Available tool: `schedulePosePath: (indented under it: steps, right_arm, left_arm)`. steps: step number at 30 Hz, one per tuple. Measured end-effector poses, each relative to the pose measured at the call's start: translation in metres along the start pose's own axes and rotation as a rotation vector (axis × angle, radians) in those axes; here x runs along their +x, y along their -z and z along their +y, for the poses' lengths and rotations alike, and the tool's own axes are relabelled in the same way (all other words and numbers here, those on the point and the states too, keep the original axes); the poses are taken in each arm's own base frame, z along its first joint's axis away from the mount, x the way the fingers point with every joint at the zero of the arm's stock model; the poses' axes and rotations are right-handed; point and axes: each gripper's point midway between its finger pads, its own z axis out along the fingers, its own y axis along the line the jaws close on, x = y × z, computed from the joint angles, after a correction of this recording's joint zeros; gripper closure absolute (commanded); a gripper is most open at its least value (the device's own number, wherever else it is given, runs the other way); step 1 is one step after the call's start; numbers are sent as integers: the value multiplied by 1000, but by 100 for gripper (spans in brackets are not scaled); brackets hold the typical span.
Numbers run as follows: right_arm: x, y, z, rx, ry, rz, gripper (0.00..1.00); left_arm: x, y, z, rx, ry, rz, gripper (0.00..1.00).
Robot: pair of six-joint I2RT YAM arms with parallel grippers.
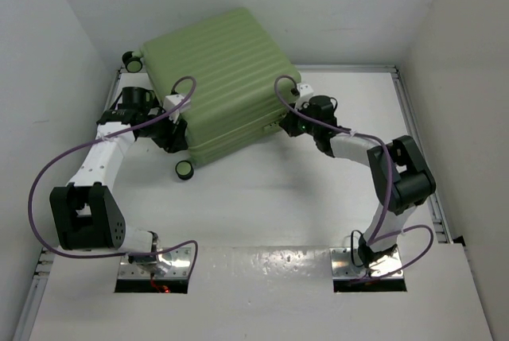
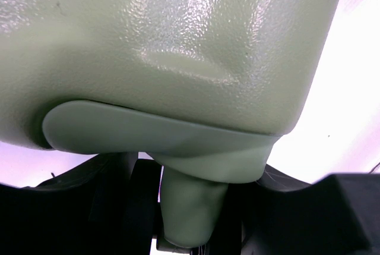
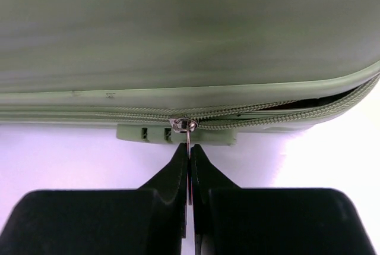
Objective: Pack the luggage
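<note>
Top view: bright, even light from overhead; the white walls (image 1: 48, 55) and table (image 1: 262, 198) nearly wash out. A soft shadow hugs the lower edge of the luggage (image 1: 227, 79), and glare streaks the glossy shelf (image 1: 270, 265) at bottom centre. Left wrist view: the shell is very close and soft, with speckled highlights at upper centre. The right edge blows out to pinkish white, and the left fingers (image 2: 59, 219) are featureless black. Right wrist view: the top is smeared, the zipper pull (image 3: 187, 129) sharp, the right fingers (image 3: 89, 222) dark.
</note>
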Motion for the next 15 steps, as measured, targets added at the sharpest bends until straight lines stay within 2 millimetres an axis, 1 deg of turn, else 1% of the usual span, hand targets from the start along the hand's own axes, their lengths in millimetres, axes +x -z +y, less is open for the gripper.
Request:
schedulePosePath:
  steps: [3, 7, 9, 12, 15]
  right_arm:
    - [-1, 1, 1, -40, -60, 3, 100]
    - [-2, 4, -3, -70, -111, 8, 100]
    - [-3, 6, -11, -68, -122, 3, 100]
    - [-9, 11, -30, -49, -129, -13, 100]
    - [-16, 14, -44, -38, -117, -31, 100]
  left_arm:
    - [0, 0, 0, -1, 3, 0, 100]
    - [2, 0, 2, -3, 15, 3, 100]
    - [5, -3, 4, 3, 32, 13, 100]
    - [10, -3, 10, 18, 71, 28, 100]
    - [14, 1, 21, 15, 112, 45, 100]
